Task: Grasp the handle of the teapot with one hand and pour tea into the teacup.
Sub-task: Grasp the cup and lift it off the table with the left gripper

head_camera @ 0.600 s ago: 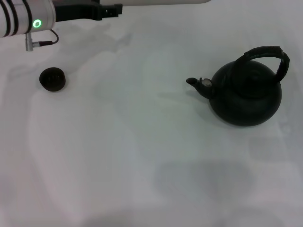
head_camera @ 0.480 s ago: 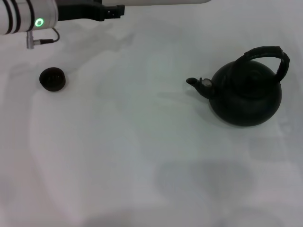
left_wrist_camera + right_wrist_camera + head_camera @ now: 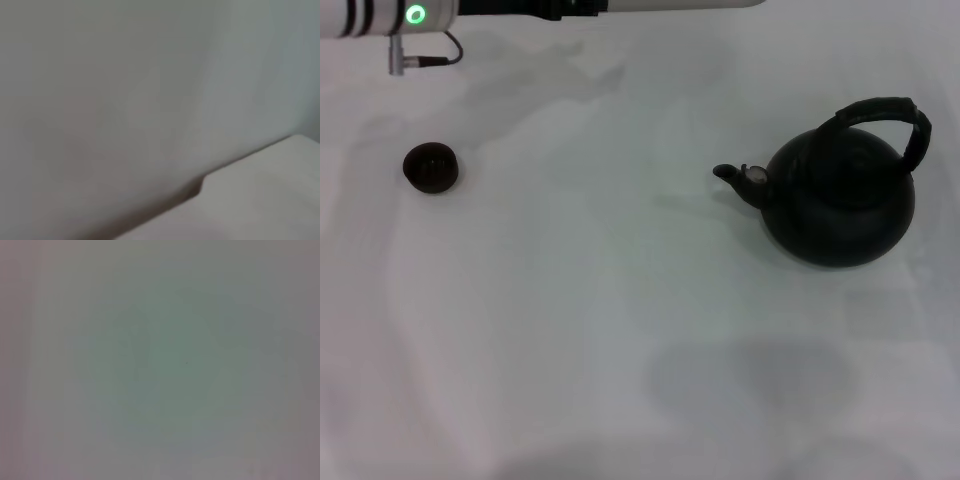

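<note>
The black teapot (image 3: 840,203) stands on the white table at the right, its short spout (image 3: 728,173) pointing left. Its arched black handle (image 3: 890,116) loops over the top, free of any gripper. The tiny dark teacup (image 3: 430,166) sits far to the left, well apart from the teapot. My left arm (image 3: 390,14) shows as a white wrist with a green light at the top left edge, beyond the teacup; its black gripper is partly in view. My right gripper shows in no view. Both wrist views show only blank pale surface.
The white table (image 3: 620,330) spreads between the teacup and the teapot and toward the front. A faint grey shadow (image 3: 760,375) lies on it in front of the teapot. A pale edge (image 3: 240,200) crosses the left wrist view.
My left arm has moved up and to the right along the top edge of the head view, leaving less of it showing. Teapot and teacup have not moved.
</note>
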`<act>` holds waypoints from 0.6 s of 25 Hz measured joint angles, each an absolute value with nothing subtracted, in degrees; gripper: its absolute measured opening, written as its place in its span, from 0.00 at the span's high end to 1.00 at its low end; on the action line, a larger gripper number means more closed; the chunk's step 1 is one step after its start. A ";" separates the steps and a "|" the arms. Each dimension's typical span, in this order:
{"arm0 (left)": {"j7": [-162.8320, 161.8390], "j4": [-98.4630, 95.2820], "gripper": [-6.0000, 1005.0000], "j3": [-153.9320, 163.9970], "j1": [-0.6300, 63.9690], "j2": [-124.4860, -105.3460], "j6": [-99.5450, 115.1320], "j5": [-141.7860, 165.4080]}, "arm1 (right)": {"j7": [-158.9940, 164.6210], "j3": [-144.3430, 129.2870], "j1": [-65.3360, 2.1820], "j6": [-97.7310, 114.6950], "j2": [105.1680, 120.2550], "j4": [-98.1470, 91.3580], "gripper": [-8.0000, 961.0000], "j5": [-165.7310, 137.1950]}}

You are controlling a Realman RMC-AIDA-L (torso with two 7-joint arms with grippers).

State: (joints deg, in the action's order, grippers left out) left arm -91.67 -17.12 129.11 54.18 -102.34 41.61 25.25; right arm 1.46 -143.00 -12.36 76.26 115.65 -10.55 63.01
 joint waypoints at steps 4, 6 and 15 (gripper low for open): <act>-98.91 -17.00 0.23 128.99 54.56 -100.79 43.71 29.75 | 1.48 -142.99 -12.38 75.89 115.66 -10.55 0.09 63.01; -100.09 -16.73 0.23 129.06 54.54 -100.54 44.28 30.19 | 1.48 -143.00 -12.46 75.71 115.66 -10.52 0.09 63.01; -107.84 -13.89 0.24 129.03 54.91 -99.50 48.86 38.94 | 1.27 -143.00 -13.02 74.98 115.62 -10.41 0.09 63.01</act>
